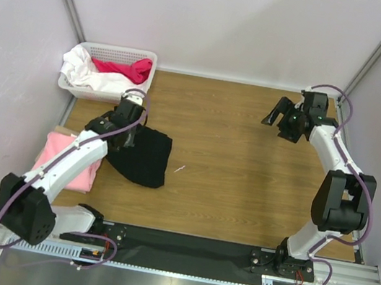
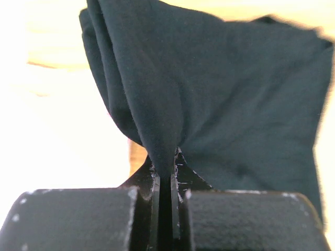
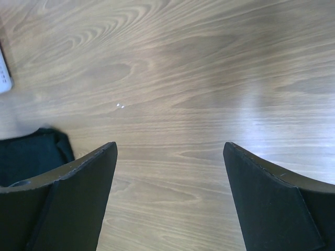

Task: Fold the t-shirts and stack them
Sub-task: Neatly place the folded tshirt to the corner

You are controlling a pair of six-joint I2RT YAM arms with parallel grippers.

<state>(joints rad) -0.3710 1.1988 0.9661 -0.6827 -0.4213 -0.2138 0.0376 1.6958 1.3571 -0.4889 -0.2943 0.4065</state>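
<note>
Viewing from above, pink t-shirt looks folded at left edge of tabletop, black t-shirt bunched beside it, unstacked; left wrist: left tool clamped on black cloth; right wrist: right tool open, empty, far right.

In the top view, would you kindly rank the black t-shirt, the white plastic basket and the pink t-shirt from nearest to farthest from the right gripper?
From the open right gripper:
1. The black cloth t-shirt, left of centre, clamped by the left gripper.
2. The white slotted plastic basket, in the far-left corner.
3. The light pink t-shirt, at the left edge, nearer the arm bases.
</note>
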